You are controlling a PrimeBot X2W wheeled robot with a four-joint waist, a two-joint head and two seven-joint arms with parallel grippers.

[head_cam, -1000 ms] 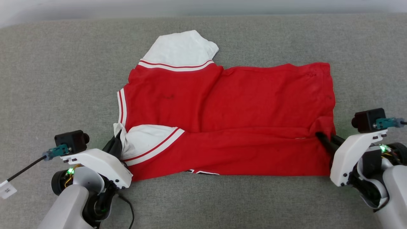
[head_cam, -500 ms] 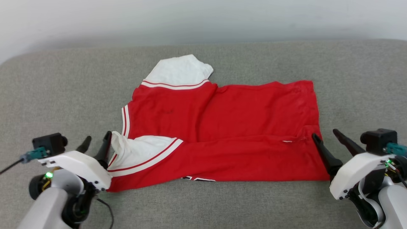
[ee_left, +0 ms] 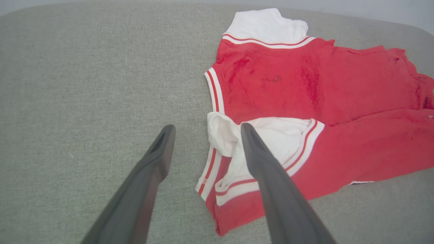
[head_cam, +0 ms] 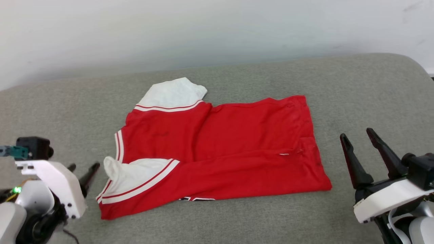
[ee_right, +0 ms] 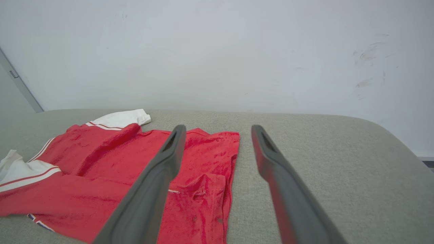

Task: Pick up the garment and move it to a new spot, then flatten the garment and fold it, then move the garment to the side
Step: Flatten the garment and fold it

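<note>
Looks like a bare indoor test room: wide grey woven-fabric padded surface with rounded corners (head_cam: 237, 223), backed by plain white scuffed wall (head_cam: 217, 30).

Each arm ends in two long, dark grey fingers with pointed tips: the left gripper (head_cam: 84, 166) and the right gripper (head_cam: 356, 133). Behind the fingers sits a smooth white plastic cover (head_cam: 56, 181) with small black screws (head_cam: 69, 205). A black boxy camera (head_cam: 34, 148) with a blue-green plug (head_cam: 12, 151) sits on top. A tiny green light (head_cam: 15, 189) glows by the round pale grey forearm (head_cam: 8, 220).
</note>
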